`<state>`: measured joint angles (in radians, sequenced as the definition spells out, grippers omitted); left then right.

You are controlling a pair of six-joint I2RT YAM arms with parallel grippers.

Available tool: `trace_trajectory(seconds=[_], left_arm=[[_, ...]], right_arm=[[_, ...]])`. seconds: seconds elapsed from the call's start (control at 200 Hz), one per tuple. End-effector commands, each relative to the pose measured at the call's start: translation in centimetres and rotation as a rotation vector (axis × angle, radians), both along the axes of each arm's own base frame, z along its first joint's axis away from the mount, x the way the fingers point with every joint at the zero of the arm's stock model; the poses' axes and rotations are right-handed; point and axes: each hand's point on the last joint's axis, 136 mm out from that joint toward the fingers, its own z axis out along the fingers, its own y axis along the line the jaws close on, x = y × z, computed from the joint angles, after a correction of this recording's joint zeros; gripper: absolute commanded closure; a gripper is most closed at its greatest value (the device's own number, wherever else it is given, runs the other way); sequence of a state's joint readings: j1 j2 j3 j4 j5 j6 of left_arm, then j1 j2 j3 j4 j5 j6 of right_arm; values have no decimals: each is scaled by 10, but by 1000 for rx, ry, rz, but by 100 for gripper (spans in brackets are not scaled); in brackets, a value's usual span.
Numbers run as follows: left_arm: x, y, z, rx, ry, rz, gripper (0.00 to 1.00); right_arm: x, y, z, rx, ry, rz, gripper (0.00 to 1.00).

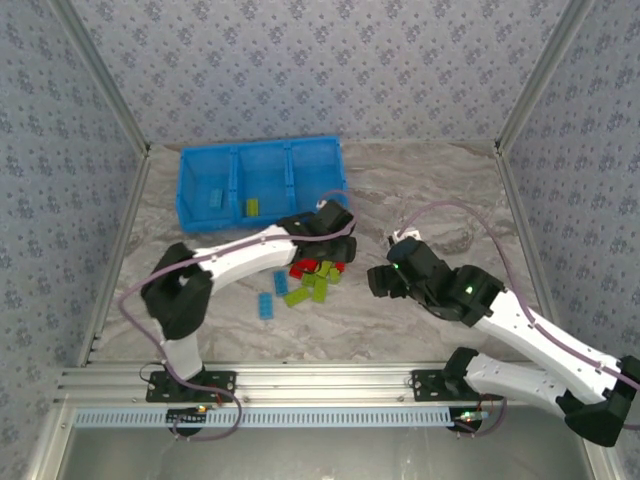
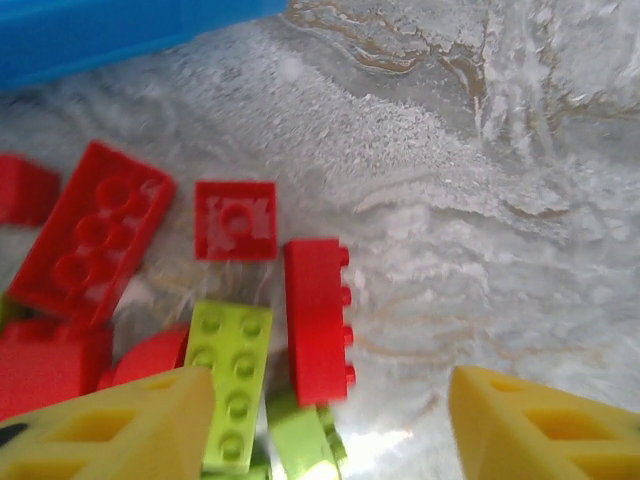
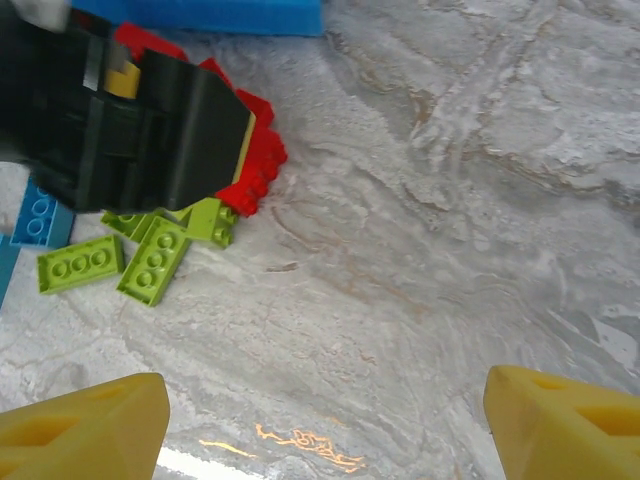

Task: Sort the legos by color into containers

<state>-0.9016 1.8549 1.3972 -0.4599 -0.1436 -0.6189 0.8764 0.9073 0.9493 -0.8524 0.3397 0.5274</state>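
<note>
Just right of legos, open tabletop.

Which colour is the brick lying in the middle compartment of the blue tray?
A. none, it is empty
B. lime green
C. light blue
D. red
B: the top view shows a lime green brick in the middle compartment, while a light blue brick lies in the compartment to its left.

Legos heaped (some binned) near blue containers.
</note>
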Motion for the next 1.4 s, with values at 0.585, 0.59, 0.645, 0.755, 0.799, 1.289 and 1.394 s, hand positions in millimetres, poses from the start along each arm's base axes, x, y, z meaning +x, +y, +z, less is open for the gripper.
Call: trace_trajectory(seconds=[0.585, 0.59, 0.645, 0.755, 0.799, 1.289, 1.394], left_arm=[[6, -16, -75, 179, 86, -28, 77], [5, -16, -75, 178, 86, -29, 77], [5, -17, -73, 164, 79, -34, 80], [4, -23, -45, 107, 45, -55, 84], [6, -25, -23, 74, 12, -60, 84], [139, 37, 115, 81, -393, 158, 83], [176, 49, 100, 75, -353, 212, 83]], right_arm=[[-1, -17, 1, 16, 2, -84, 15], [-1, -17, 1, 16, 2, -83, 15], [-1, -18, 2, 15, 1, -86, 15], [-1, -19, 8, 28, -9, -91, 14], [0, -18, 11, 39, -16, -90, 14], [-2, -20, 17, 83, -28, -113, 14], [-6, -23, 15, 96, -16, -128, 14]])
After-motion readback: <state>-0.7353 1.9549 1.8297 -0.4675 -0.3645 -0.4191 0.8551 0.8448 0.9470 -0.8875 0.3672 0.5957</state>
